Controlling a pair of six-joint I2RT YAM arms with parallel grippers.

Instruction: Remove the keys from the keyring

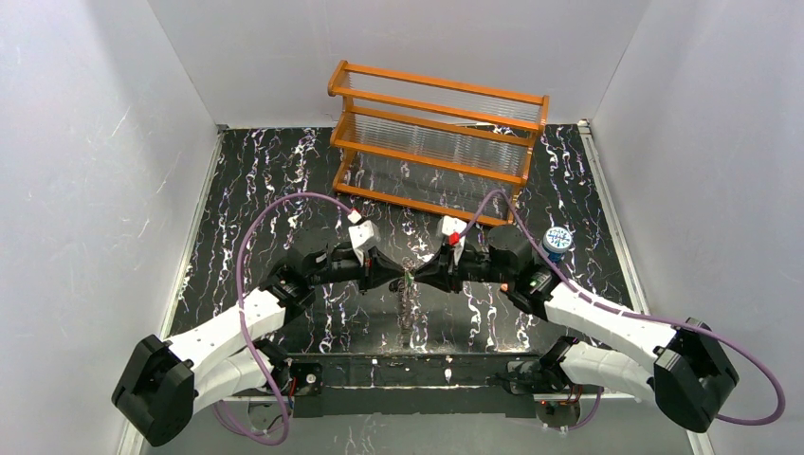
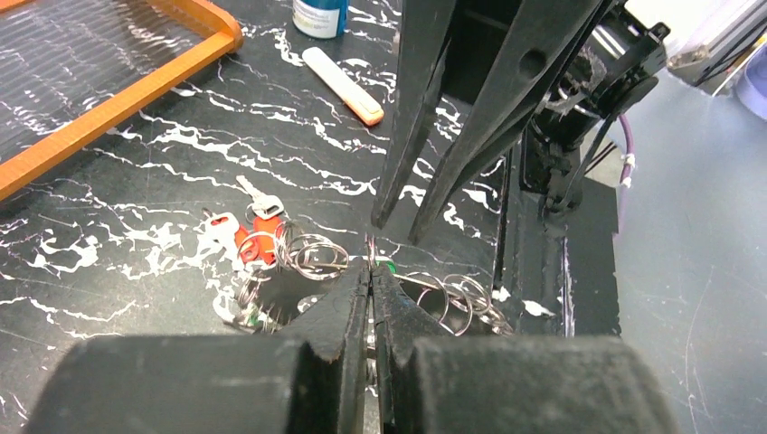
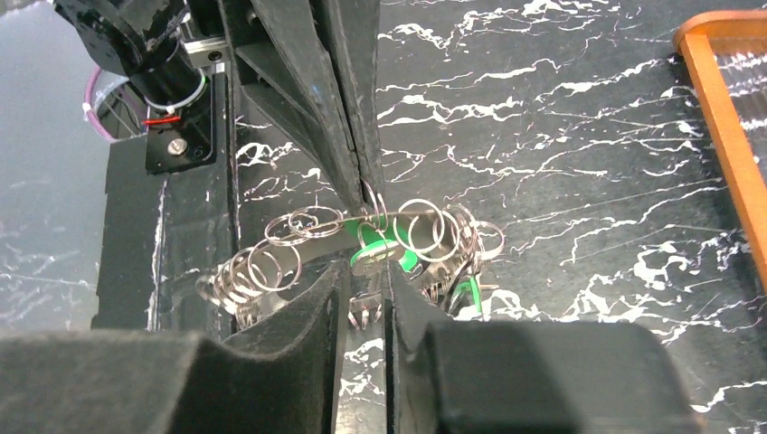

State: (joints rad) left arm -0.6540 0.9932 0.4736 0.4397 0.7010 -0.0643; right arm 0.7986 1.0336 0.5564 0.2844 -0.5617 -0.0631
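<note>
The keyring, a flat grey toothed ring strung with many small wire rings, hangs between the two grippers above the table. My left gripper is shut on one small wire ring; in the right wrist view it comes down from above. My right gripper faces it with its jaws apart, and a green-headed key lies just past its tips. A second green key hangs to the right. Red-headed keys and a silvery key show in the left wrist view.
An orange wooden rack stands at the back of the black marbled table. A bottle with a blue-white patterned lid is beside the right arm. A clear tube with an orange cap lies near it.
</note>
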